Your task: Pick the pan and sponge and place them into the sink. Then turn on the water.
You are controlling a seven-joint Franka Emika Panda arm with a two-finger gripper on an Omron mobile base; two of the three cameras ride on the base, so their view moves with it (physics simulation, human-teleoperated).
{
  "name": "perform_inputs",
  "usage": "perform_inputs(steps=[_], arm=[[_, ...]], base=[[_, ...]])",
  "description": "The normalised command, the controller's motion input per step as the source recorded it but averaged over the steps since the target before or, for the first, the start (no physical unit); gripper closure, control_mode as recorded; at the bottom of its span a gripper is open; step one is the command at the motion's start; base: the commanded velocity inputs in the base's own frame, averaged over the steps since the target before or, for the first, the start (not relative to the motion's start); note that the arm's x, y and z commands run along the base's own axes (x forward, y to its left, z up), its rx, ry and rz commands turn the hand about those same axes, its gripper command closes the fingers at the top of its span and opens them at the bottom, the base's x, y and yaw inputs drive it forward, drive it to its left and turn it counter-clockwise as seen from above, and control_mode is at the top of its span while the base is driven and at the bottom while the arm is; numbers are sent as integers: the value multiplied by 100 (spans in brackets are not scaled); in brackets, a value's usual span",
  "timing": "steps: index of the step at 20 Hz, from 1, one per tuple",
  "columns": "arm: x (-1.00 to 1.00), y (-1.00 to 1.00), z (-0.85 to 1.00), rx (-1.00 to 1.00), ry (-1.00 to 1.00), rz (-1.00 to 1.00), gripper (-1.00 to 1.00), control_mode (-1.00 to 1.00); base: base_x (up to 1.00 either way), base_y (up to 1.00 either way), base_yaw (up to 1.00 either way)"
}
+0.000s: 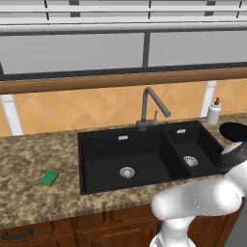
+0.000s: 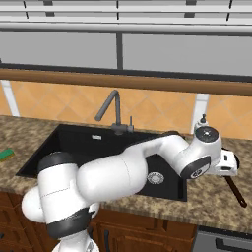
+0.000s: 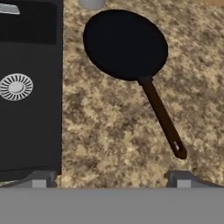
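The black round pan lies on the granite counter right of the sink, its brown handle pointing toward me. My gripper hovers open above the counter, just short of the handle's end, touching nothing. From the right base view the gripper hangs over the pan handle. The pan's rim peeks out past my arm. The green-and-yellow sponge rests on the counter left of the black double sink. No water is in view at the grey faucet.
A white soap bottle stands behind the pan against the tiled wall. The small basin's drain lies just left of the pan. Counter front edge and wooden cabinets run below.
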Motion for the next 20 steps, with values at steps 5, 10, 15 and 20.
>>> perform_inputs(steps=[5, 10, 15, 20], arm=[[10, -59, -36, 0, 2, 4, -100, -100], [23, -40, -33, 0, 11, 0, -100, -100], [22, -44, -26, 0, 11, 2, -100, -100], [9, -40, -26, 0, 3, 2, -100, -100]], base=[[0, 0, 0], [0, 0, 0], [0, 0, 0], [0, 0, 0]])
